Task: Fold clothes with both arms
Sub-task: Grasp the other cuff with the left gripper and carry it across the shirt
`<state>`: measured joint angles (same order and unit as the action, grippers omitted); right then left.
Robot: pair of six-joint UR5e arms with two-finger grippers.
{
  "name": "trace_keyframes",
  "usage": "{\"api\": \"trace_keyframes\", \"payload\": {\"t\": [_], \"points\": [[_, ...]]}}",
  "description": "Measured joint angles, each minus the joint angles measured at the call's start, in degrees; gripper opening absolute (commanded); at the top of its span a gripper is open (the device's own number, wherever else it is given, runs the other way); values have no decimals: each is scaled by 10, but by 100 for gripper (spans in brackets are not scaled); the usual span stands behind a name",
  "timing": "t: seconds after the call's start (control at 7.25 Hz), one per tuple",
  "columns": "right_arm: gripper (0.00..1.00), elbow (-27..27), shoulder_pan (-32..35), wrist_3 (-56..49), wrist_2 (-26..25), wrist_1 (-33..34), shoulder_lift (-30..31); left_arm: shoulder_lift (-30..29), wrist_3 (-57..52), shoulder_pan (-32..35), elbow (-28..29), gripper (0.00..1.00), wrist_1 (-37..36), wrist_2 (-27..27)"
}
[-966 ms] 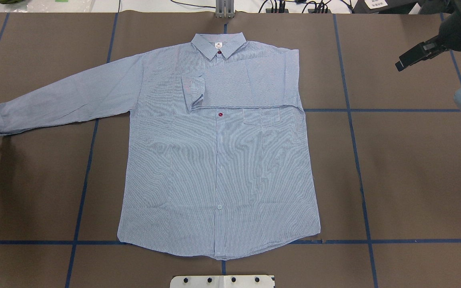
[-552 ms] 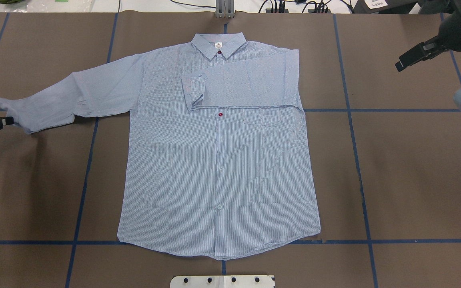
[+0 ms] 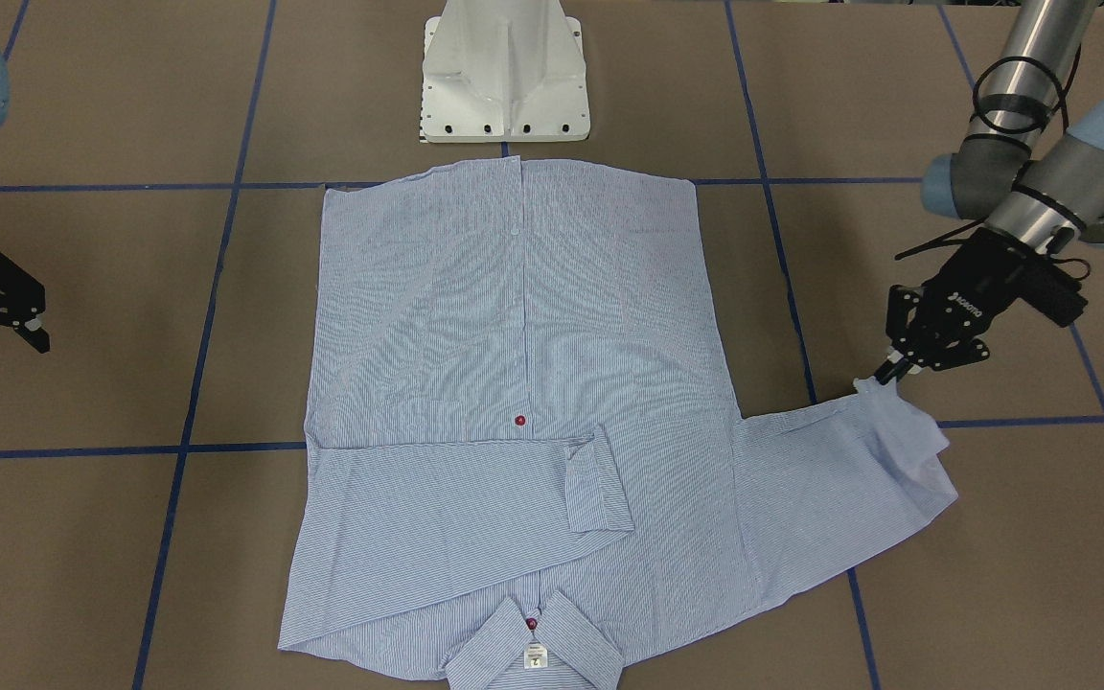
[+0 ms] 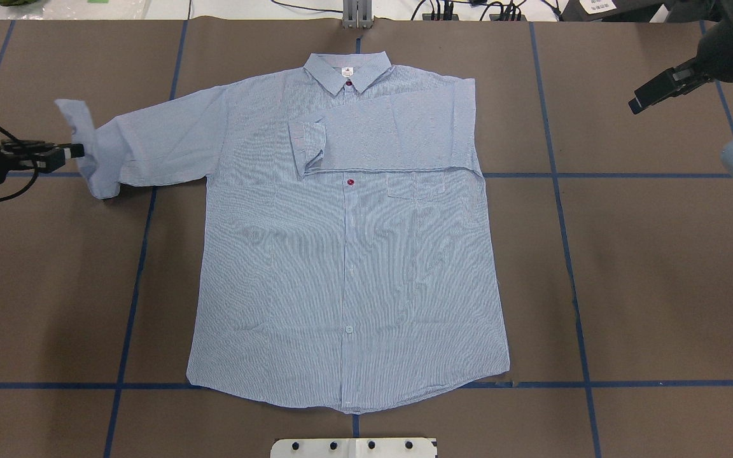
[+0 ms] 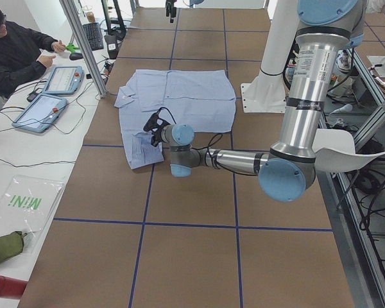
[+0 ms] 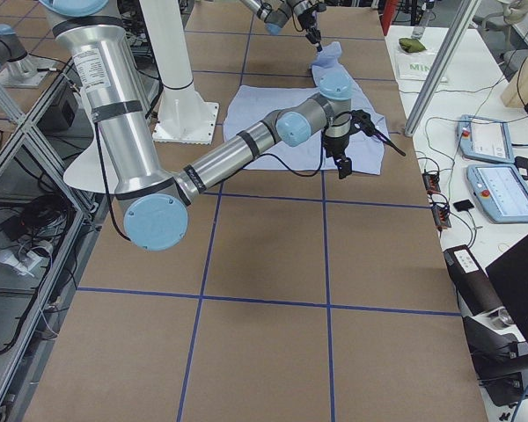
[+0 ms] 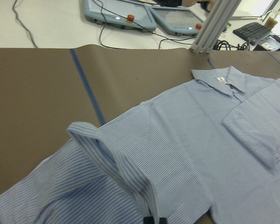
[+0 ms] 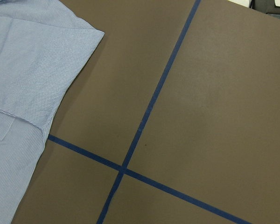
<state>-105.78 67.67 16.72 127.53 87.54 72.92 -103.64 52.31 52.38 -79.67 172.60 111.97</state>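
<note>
The light blue striped shirt (image 4: pixel 347 254) lies flat, front up, on the brown table, collar toward the far edge in the overhead view. One sleeve is folded across the chest (image 4: pixel 379 137). My left gripper (image 4: pixel 74 151) is shut on the cuff of the other sleeve (image 3: pixel 897 422) and holds it raised, so the cuff stands up and curls over (image 7: pixel 107 154). In the front-facing view the left gripper (image 3: pixel 883 376) pinches the cuff's corner. My right gripper (image 3: pixel 8 297) hovers open and holds nothing, well off the shirt's other side (image 4: pixel 637 103).
The white pedestal base (image 3: pixel 504 67) stands at the shirt's hem side. Blue tape lines (image 4: pixel 570 254) grid the table. A metal post (image 4: pixel 357 13), cables and two tablets (image 5: pixel 51 96) sit past the collar edge, where a person (image 5: pixel 13 51) sits.
My left gripper has carried the cuff up and inward toward the shirt body, so the once-outstretched sleeve now doubles over itself. The right arm has not moved.
</note>
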Motion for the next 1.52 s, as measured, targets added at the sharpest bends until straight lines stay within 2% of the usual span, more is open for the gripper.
{"api": "trace_keyframes", "payload": {"t": [0.28,0.55,0.97,1.38,1.52], "points": [[100,0,0,3,0,0,0,-122,7,-47,-1,0,-152,-3],[100,0,0,6,-1,0,0,-212,44,-84,1,0,-253,-13],[100,0,0,6,-1,0,0,-320,115,-132,47,0,-316,-63],[100,0,0,7,-2,0,0,-347,129,-176,64,0,-326,-98],[100,0,0,6,-2,0,0,-349,130,-191,65,22,-326,-111]]}}
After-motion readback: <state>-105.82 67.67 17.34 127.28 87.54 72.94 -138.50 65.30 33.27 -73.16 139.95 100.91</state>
